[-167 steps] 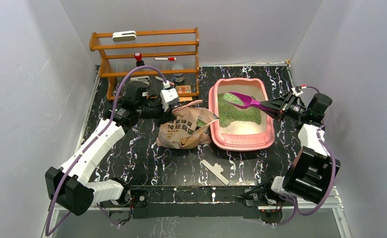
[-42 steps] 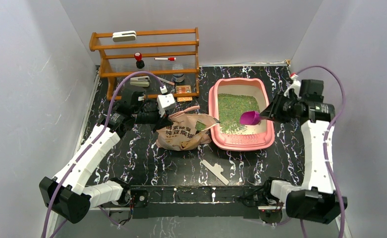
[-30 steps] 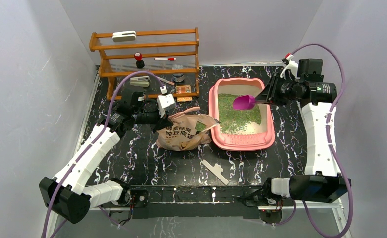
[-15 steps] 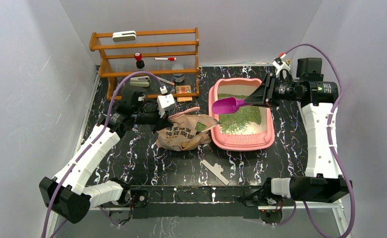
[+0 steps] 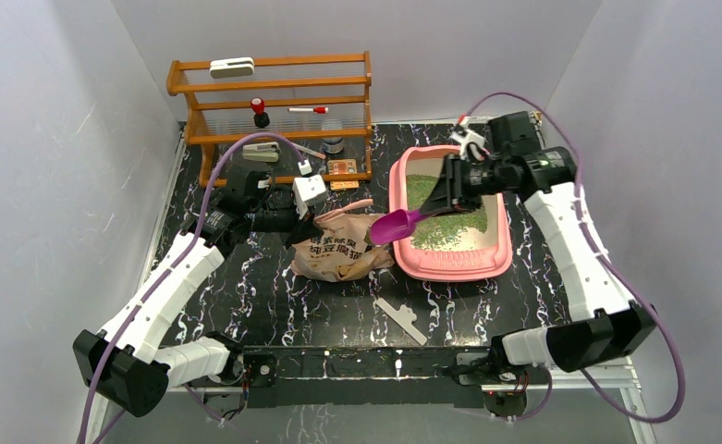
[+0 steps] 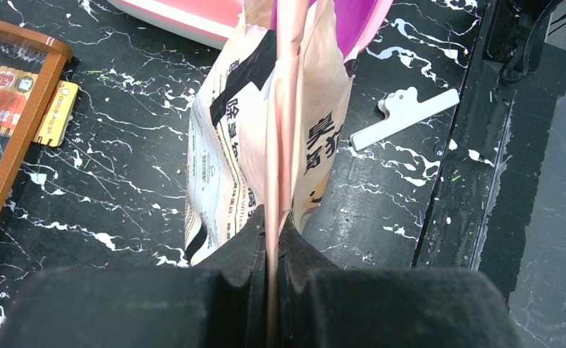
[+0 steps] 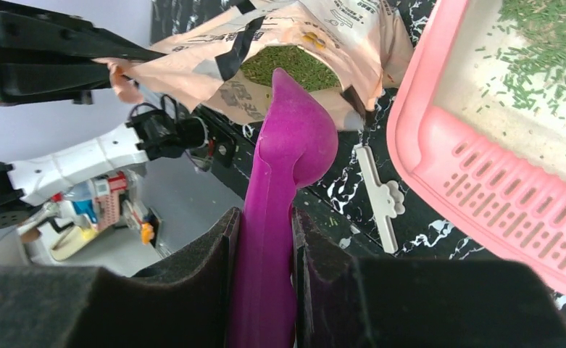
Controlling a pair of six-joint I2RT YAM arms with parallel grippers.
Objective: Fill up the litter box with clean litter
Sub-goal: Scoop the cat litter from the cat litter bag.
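Observation:
The pink litter box (image 5: 449, 266) stands right of centre, with green clean litter (image 5: 442, 215) spread over its floor. My right gripper (image 5: 451, 188) hangs above the box, shut on the handle of a purple scoop (image 5: 389, 227). The scoop's bowl (image 7: 296, 141) looks empty and points at the mouth of the beige bag (image 7: 338, 29), where more green litter (image 7: 290, 67) shows. On the bag's left, my left gripper (image 6: 278, 226) is shut on the pink top edge of the bag (image 6: 225, 145) and holds it up. In the top view that gripper (image 5: 318, 205) sits beside the bag (image 5: 334, 252).
A wooden shelf rack (image 5: 274, 102) with small items stands at the back left. A white bag clip (image 5: 401, 319) lies on the black marbled table in front of the bag. Small cards (image 5: 341, 167) lie by the rack's foot. Grey walls close in both sides.
My right arm has swung left across the litter box, carrying the scoop from above the box's right side to the bag's mouth. The left arm and bag have stayed put.

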